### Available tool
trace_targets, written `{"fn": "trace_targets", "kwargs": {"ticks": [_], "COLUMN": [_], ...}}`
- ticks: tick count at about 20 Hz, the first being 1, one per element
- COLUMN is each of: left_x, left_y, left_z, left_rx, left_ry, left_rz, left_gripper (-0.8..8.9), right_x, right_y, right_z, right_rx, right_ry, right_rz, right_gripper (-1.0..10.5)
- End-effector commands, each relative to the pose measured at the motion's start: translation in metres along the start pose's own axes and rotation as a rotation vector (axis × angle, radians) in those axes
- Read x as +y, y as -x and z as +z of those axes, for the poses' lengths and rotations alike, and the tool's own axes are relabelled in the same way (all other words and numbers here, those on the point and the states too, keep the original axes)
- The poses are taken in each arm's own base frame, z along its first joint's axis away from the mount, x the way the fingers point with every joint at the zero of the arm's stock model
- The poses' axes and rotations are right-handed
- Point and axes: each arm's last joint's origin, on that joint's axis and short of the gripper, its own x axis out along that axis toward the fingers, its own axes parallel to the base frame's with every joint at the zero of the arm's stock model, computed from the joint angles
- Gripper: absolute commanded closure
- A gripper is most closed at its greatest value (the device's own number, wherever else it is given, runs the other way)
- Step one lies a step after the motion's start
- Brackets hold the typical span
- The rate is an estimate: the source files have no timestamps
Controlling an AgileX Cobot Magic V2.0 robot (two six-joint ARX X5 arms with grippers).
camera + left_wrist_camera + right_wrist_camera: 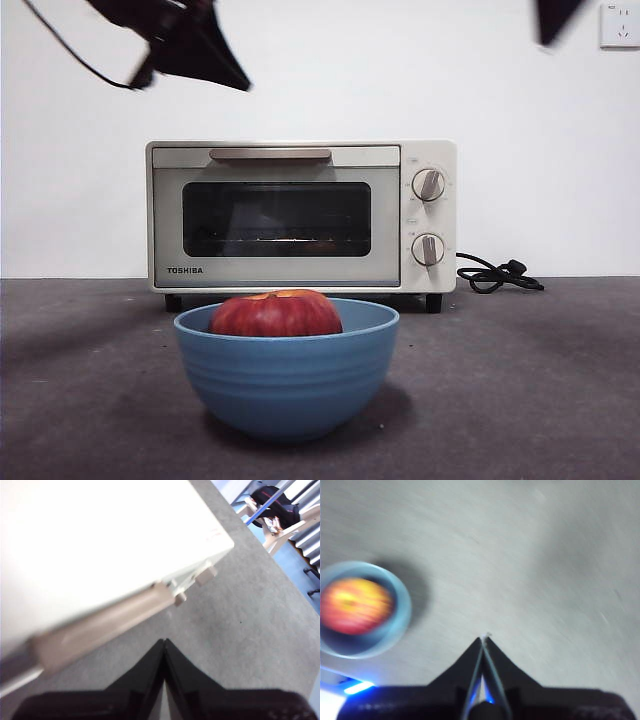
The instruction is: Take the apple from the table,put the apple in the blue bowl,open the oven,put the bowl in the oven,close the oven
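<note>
The red apple (276,314) lies inside the blue bowl (287,385), which stands on the table (520,390) in front of the oven (300,215). The oven door is closed, its beige handle (270,155) at the top. My left gripper (235,80) hangs shut above the oven's left part; its wrist view shows the oven's top (100,540) and handle (100,627) just ahead of the shut tips (164,642). My right gripper (484,640) is shut and empty, high over the table, with the bowl (402,605) and apple (355,605) off to one side.
A black power cord (498,275) lies coiled on the table right of the oven. A white wall stands behind, with a socket (620,25) at the top right. The right arm's tip (555,18) shows at the top edge.
</note>
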Motion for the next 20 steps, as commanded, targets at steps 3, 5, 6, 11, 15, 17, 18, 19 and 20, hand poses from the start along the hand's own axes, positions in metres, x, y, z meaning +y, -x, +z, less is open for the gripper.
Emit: {"fn": "trace_targets", "kwargs": {"ticks": [3,5,6,11,15,17,18,19,20], "left_x": [0.009,0.015,0.017,0.024,0.029,0.032,0.031,0.029,0.027], "left_y": [-0.040,-0.049,-0.050,-0.053,-0.058,-0.061,-0.062,-0.063,-0.063], "left_z": [0.015,0.012,0.010,0.001,-0.009,-0.017,-0.020,-0.023,-0.025], "left_rx": [0.028,0.045,0.058,0.129,0.222,0.287,0.319,0.346,0.369], "left_ry": [0.029,0.044,0.050,0.008,-0.025,-0.012,-0.014,-0.028,-0.036], "left_rz": [-0.029,-0.012,0.016,0.132,0.236,0.236,0.235,0.227,0.222], "left_gripper": [8.19,8.19,8.19,8.19,8.19,8.19,8.19,8.19,8.19], "right_x": [-0.030,-0.038,-0.041,-0.045,-0.045,-0.045,-0.045,-0.045,-0.045], "right_y": [-0.025,-0.030,-0.029,-0.019,-0.017,-0.017,-0.017,-0.017,-0.017], "right_z": [-0.040,-0.056,-0.062,-0.075,-0.077,-0.077,-0.077,-0.076,-0.076], "right_rx": [0.070,0.075,0.074,0.034,0.029,0.027,0.024,0.020,0.016], "right_ry": [-0.148,-0.203,-0.225,-0.278,-0.303,-0.304,-0.304,-0.304,-0.304], "right_rz": [0.022,0.060,0.075,0.100,0.117,0.118,0.119,0.119,0.120], "right_gripper": [9.5,9.5,9.5,9.5,9.5,9.5,9.5,9.5,9.5]}}
